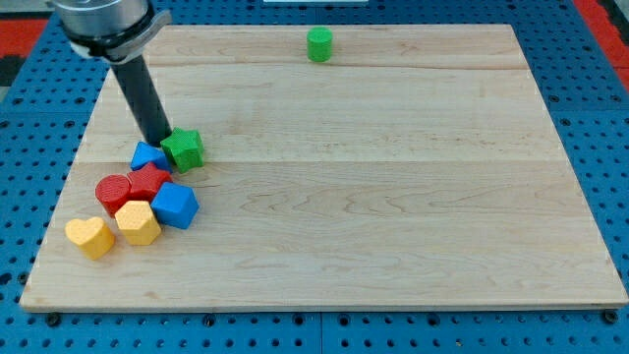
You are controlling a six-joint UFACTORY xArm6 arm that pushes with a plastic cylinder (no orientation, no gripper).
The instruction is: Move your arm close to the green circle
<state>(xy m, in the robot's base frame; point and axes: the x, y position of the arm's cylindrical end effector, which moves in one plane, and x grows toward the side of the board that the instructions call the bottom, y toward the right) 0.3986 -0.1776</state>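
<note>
The green circle (319, 44), a short green cylinder, stands alone near the board's top edge, a little right of centre. My dark rod comes down from the view's top left, and my tip (160, 140) rests far to the lower left of the green circle. The tip touches or nearly touches a green star-shaped block (184, 149) on its right and a blue block (148, 155) just below it.
A cluster lies at the board's left: a red block (149, 181), a red round block (114, 192), a blue cube (176, 205), a yellow block (138, 222) and a yellow heart (90, 237). The wooden board (393, 197) lies on a blue pegboard.
</note>
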